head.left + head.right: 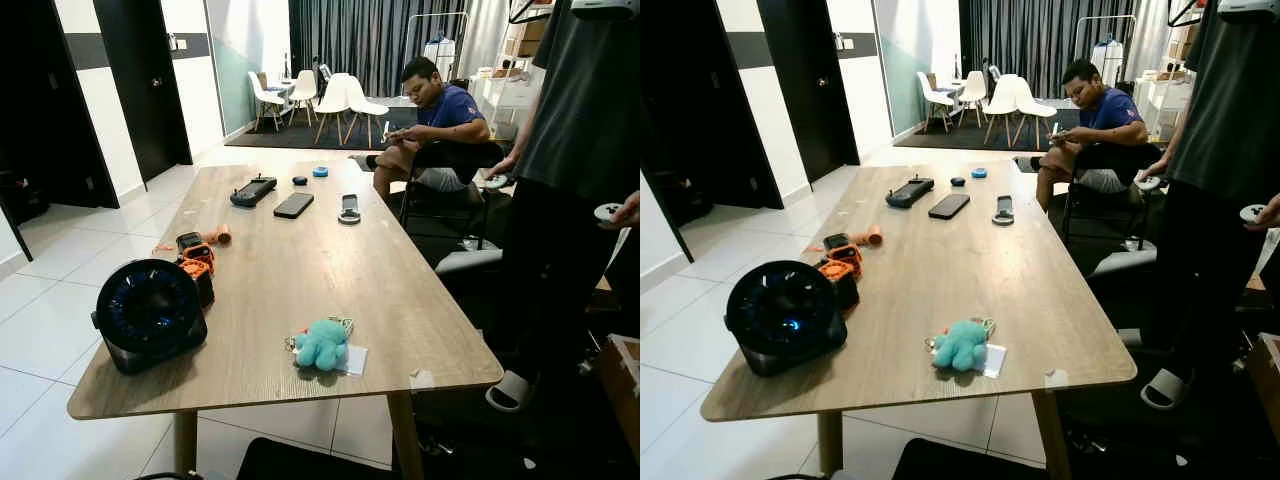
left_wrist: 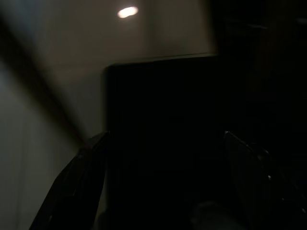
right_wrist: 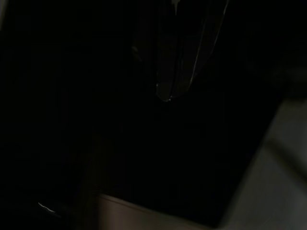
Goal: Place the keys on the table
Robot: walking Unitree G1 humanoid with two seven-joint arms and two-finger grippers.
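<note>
The keys [image 1: 322,344], a ring hung on a teal plush charm, already lie on the wooden table [image 1: 300,275] near its front edge, at about six o'clock from the table's middle, touching a small clear card [image 1: 352,359]; judged from that, the placing looks done and the step in hand is standing clear; the next move calls only for keeping both arms low and away from the tabletop.

The left gripper [image 2: 163,187] hangs in shade over a dark patch and pale floor, its two fingers [image 2: 76,187] spread wide with nothing between them; the right gripper [image 3: 175,52] is a faint glint in near blackness, and whether it is released or clenched I cannot tell.

At nine o'clock from the keys sits a round black fan [image 1: 150,312], with an orange-and-black gadget [image 1: 196,258] just behind it; toward twelve o'clock lie a phone [image 1: 294,205], a black handheld console [image 1: 253,190] and a key fob [image 1: 349,209]; beyond, a seated person [image 1: 440,120]; at three o'clock a standing person [image 1: 580,150] holding a white controller [image 1: 609,212].

The head views give the whole table; the wrist views give only the finger state and floor.
</note>
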